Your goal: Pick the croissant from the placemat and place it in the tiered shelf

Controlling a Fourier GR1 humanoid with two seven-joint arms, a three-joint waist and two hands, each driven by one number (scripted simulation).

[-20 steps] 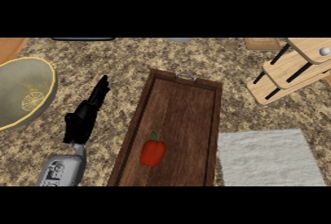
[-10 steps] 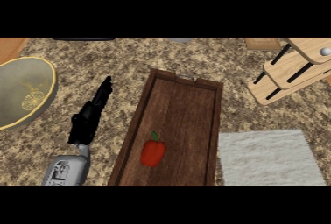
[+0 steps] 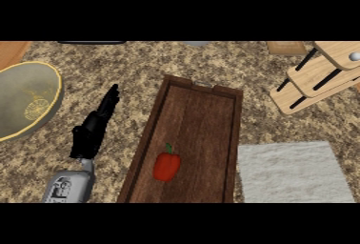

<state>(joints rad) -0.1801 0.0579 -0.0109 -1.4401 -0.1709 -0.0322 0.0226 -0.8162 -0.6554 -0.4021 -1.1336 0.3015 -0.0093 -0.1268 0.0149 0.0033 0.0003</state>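
The pale grey placemat [image 3: 294, 172] lies at the lower right with nothing on it. No croissant shows anywhere in the head view. The wooden tiered shelf [image 3: 318, 78] stands at the upper right, partly cut off by the edge; a small pale round thing [image 3: 355, 56] rests on its top tier. My left hand [image 3: 91, 136] lies over the counter at the left, fingers straight and pointing away, holding nothing. It is far from both mat and shelf. My right hand is out of sight.
A long dark wooden tray [image 3: 204, 102] runs down the middle, with a red bell pepper [image 3: 166, 165] near its front end. A grey plate with a yellow rim [image 3: 28, 102] sits at the far left. Speckled counter surrounds them.
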